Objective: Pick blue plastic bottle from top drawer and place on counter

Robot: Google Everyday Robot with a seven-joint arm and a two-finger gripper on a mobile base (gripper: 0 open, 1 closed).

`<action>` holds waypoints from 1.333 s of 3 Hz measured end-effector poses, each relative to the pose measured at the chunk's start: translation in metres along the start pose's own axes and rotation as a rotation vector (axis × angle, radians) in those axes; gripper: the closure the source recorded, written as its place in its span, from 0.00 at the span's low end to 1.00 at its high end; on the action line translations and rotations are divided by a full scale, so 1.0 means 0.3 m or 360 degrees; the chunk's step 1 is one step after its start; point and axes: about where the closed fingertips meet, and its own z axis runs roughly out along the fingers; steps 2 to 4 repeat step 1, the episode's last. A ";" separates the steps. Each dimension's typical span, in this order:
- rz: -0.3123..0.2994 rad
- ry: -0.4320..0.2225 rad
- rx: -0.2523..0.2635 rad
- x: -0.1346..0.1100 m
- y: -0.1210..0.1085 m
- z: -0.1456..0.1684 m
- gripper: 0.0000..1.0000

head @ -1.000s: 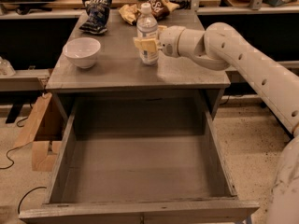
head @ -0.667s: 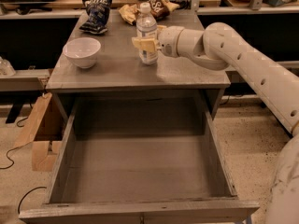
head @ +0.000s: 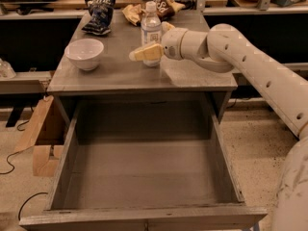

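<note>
Though bowl [head: 84, 53] nearby, gripper [head: 147, 53] at bottle [head: 151, 25].

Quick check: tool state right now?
Tool: at the small clear blue-labelled plastic bottle standing on the flat grey counter; fully open.

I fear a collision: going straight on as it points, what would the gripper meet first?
Probably the blue plastic bottle, right at the gripper above the counter; farther on, perhaps the white bowl.
</note>
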 end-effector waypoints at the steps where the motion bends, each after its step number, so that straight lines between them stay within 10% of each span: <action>1: 0.0000 0.0000 0.0000 0.000 0.000 0.000 0.00; 4: 0.0000 0.0000 0.0000 0.000 0.000 0.000 0.00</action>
